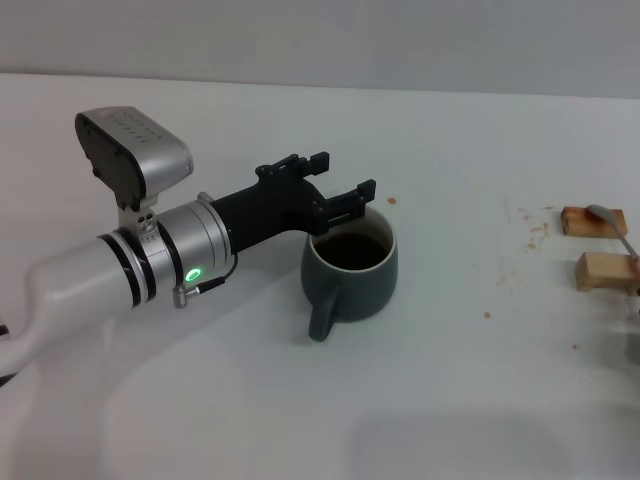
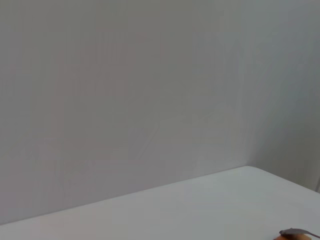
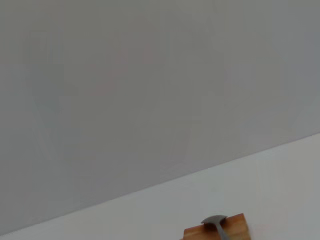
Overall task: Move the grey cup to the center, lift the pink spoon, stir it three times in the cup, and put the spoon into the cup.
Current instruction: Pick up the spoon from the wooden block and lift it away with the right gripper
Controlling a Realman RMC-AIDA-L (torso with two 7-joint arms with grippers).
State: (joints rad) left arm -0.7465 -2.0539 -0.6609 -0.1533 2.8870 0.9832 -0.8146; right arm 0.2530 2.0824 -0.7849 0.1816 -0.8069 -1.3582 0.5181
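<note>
The grey cup [image 1: 350, 268] stands mid-table with dark liquid inside, its handle pointing toward me. My left gripper [image 1: 342, 176] hovers at the cup's far left rim, its black fingers [image 1: 364, 188] spread open and holding nothing. At the right edge of the table, my right gripper holds the pink spoon [image 1: 612, 222] over two wooden blocks. Its grey bowl [image 3: 215, 221] is over the farther block, and most of the handle is cut off from view. The bowl's tip [image 2: 295, 232] also shows in the left wrist view. My right gripper is out of view.
Two small brown wooden blocks [image 1: 588, 220] [image 1: 606, 271] sit at the table's right edge under the spoon. Small reddish-brown specks [image 1: 530, 232] dot the white table between the cup and the blocks. A pale wall rises behind the table's far edge.
</note>
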